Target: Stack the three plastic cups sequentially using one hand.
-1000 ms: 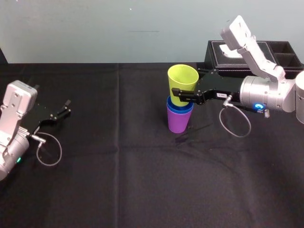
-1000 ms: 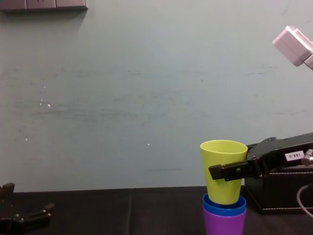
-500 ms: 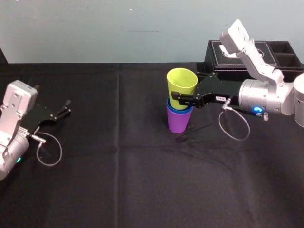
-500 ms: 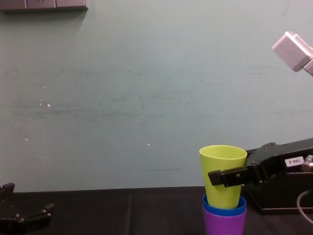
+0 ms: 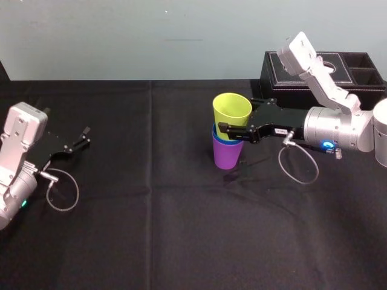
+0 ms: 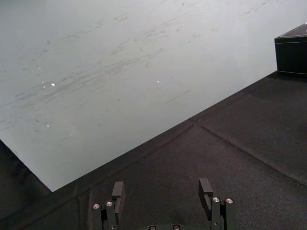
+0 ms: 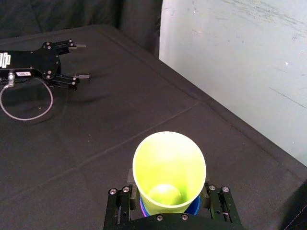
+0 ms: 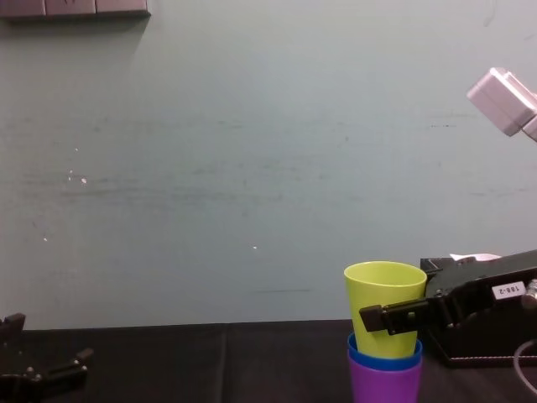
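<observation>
Purple cup (image 5: 227, 158) stands upright on the bench (image 5: 181, 229), right of centre and nearer the far edge than the near one. Blue cup (image 5: 226, 144) is nested in it; only its rim band shows above the purple rim, also visible in chest view (image 8: 384, 362) over the purple cup (image 8: 384, 386).

Yellow-green cup (image 5: 231, 110) sits mouth-up in the blue cup, w/ most of its body standing proud of the blue rim (image 8: 384, 298). It is not fully seated.

Right gripper (image 5: 228, 121) reaches in from the right edge side, roughly level w/ the bench. Its fingers (image 8: 393, 317) straddle the yellow-green cup at approx. mid-height, just above the blue rim, one per side, closed onto the cup wall and holding it. Right wrist view looks down into the cup mouth (image 7: 169, 167), w/ finger bases (image 7: 217, 197) on both sides and the blue rim showing beneath.

Left gripper (image 5: 85, 136) rests near the left edge of the bench, well apart from the stack. Its fingers (image 6: 205, 188) are spread wide w/ nothing between them. A cable loop (image 5: 62, 190) lies on the bench beside that arm.

Black box (image 5: 284, 72) stands at the far right corner of the bench, behind the right arm, near the stack but not touching it. Pale wall (image 5: 121, 36) runs along the far edge.
</observation>
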Robot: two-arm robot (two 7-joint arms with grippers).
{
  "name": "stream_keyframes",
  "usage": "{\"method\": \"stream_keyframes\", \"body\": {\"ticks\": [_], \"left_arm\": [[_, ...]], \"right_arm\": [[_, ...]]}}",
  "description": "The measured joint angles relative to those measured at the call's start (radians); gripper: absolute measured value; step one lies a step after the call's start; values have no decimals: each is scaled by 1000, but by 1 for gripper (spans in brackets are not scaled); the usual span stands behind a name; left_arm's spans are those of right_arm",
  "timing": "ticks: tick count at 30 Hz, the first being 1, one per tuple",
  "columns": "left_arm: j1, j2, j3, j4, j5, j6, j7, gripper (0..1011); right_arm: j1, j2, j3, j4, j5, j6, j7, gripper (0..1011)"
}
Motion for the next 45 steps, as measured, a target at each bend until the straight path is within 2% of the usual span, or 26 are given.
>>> {"method": "stream_keyframes", "body": {"ticks": [24, 35, 45], "left_arm": [[0, 0, 0, 0, 0, 0, 0, 1011], [0, 0, 0, 0, 0, 0, 0, 1011], [0, 0, 0, 0, 0, 0, 0, 1011]], "right_arm": [[2, 0, 0, 0, 1, 0, -1, 731], [2, 0, 0, 0, 1, 0, -1, 990], [2, 0, 0, 0, 1, 0, -1, 1000]]}}
